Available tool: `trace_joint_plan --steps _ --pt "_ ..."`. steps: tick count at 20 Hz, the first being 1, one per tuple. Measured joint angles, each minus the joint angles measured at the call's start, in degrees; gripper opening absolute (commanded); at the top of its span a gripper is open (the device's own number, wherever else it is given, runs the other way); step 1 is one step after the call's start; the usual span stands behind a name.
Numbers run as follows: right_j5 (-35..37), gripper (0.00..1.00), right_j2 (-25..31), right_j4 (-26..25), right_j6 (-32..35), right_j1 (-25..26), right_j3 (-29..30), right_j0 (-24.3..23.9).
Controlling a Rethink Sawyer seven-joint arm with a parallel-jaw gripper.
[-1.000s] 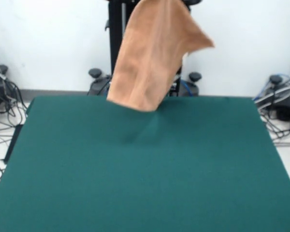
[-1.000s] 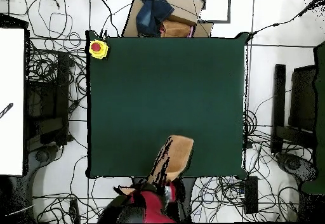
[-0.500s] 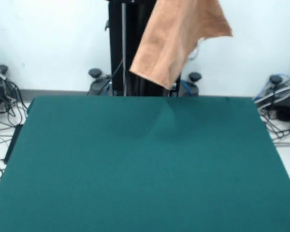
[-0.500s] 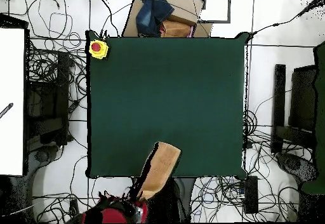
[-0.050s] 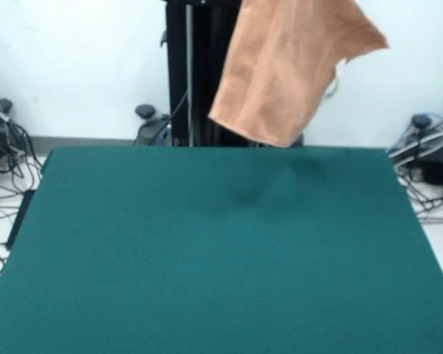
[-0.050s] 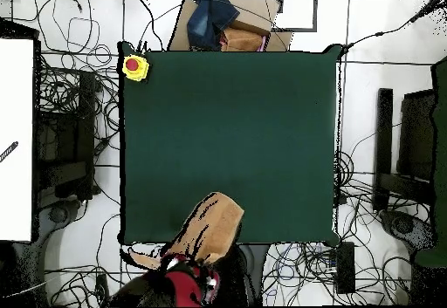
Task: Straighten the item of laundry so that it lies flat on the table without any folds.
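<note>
The towel (image 5: pixel 292 70) is soft, fuzzy and light orange-tan; it hangs in the air, bunched and folded, with one corner poking out to the side and its bottom edge floating over the far rim of the surface (image 5: pixel 221 251), not touching it; a small white bit, maybe its tag, shows at one side. From above, the towel (image 6: pixel 209 228) hangs over the edge of the surface (image 6: pixel 229 130) nearest the red arm (image 6: pixel 185 285). The surface is a big dark green rectangle that looks like felt; a faint shadow lies under the towel. The top of the towel goes out of the picture, so I cannot tell how the pincer is set. A yellow box with a red button (image 6: pixel 134 65) sits at one corner; cables (image 6: pixel 79 104) lie all over the floor; cardboard boxes (image 6: pixel 231 27) stand past the far edge.
</note>
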Motion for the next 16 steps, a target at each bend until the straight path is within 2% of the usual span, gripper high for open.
trace_joint_plan --steps 5,6,13,16 --pt "-5.76 0.0 4.5 2.34 0.0 -1.19 2.9 -10.05" --pt "-6.15 0.0 4.77 2.32 0.0 -1.35 3.01 -10.87" --pt "-6.25 0.0 5.22 0.83 0.0 -2.01 1.59 -9.0" --pt "-7.3 0.0 7.47 0.58 0.0 -1.81 2.03 -11.72"
